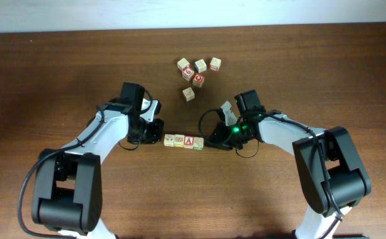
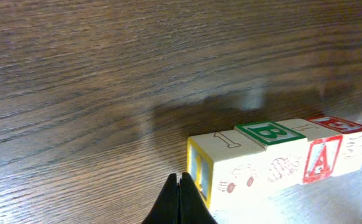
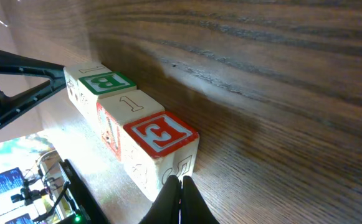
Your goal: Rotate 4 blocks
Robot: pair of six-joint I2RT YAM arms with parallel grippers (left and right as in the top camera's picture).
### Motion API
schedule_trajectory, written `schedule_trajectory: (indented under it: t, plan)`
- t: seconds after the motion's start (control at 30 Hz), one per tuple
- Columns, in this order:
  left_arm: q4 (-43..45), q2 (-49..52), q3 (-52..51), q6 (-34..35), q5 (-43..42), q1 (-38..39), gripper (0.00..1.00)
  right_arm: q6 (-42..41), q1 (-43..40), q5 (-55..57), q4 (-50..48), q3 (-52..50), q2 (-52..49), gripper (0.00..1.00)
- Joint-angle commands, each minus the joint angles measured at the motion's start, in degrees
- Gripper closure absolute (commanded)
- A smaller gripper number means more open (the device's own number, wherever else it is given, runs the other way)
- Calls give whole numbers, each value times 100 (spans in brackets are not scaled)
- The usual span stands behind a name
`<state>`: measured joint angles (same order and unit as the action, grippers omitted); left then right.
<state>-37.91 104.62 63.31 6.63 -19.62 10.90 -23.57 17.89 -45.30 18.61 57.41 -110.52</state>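
Four pale wooden blocks (image 1: 184,141) lie side by side in a straight row on the table between my two grippers. In the left wrist view the row runs right from a yellow-framed end block (image 2: 230,168), past a green "B" top (image 2: 268,132), to the red-bordered "A" face (image 2: 321,158). My left gripper (image 2: 181,182) is shut and empty, its tips right at that end block's yellow face. In the right wrist view the nearest block carries a red-framed top (image 3: 162,135). My right gripper (image 3: 181,182) is shut and empty against that block's near face.
Several more loose cubes (image 1: 198,73) lie in a cluster at the back of the table, one of them (image 1: 189,93) nearer the row. The dark wooden table (image 1: 60,73) stretches out on both sides. Both arms angle in from the front corners.
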Motion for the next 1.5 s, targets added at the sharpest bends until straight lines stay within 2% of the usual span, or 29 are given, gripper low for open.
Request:
schedule_trajectory:
  t: [0.0,0.43,1.17,1.33,1.47]
  plan:
    - [-11,-105,-26,-225,-509,-20,100,61,48,35,2,2,151,96]
    - [-50,-105,-26,-223,-527,-20,100,-87,50,243,149,2,140,96]
    - [-33,-105,-26,-221,-527,-20,100,232,136,-251,-153,9,444,96]
    - [-31,-105,-26,-221,-527,-20,100,-232,273,710,199,7,428,96]
    - [-31,-103,-26,-221,-527,-20,100,-354,273,955,275,2,428,96]
